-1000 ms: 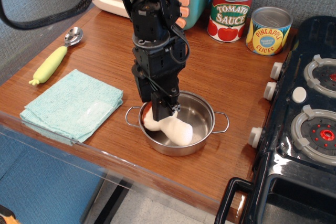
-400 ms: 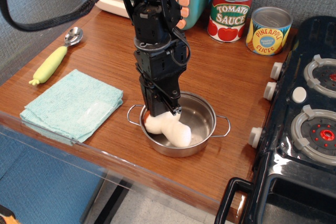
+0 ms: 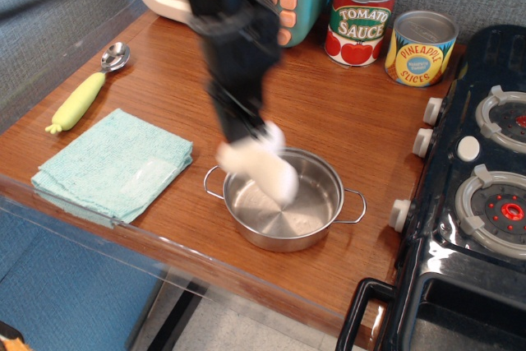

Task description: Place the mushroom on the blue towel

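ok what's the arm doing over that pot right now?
The gripper holds the mushroom in the air above the steel pot, which looks empty. The arm is motion-blurred, so it seems to be mid-move. The blue towel lies to the pot's left with nothing on it, so the mushroom is not yet placed.
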Robot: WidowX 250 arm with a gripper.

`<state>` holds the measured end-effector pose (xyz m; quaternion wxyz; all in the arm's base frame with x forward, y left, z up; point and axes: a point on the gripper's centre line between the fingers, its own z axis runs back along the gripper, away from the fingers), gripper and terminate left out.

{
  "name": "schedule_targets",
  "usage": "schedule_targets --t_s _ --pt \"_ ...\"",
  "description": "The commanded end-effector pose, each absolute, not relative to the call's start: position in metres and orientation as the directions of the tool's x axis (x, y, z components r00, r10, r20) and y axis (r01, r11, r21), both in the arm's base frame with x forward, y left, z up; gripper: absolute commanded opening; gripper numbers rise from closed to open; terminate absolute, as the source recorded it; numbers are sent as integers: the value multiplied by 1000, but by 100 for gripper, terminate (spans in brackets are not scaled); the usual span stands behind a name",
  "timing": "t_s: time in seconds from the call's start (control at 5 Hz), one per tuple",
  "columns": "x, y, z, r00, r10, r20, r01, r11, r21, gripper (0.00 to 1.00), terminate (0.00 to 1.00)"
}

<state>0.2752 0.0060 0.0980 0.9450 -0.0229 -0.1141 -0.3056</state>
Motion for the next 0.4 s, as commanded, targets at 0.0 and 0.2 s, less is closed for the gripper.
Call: schedule_targets --t_s 0.0,0.2 --pt "237 97 112 915 -377 140 363 924 116 0 0" --pt "228 141 106 958 -275 81 261 954 146 0 0"
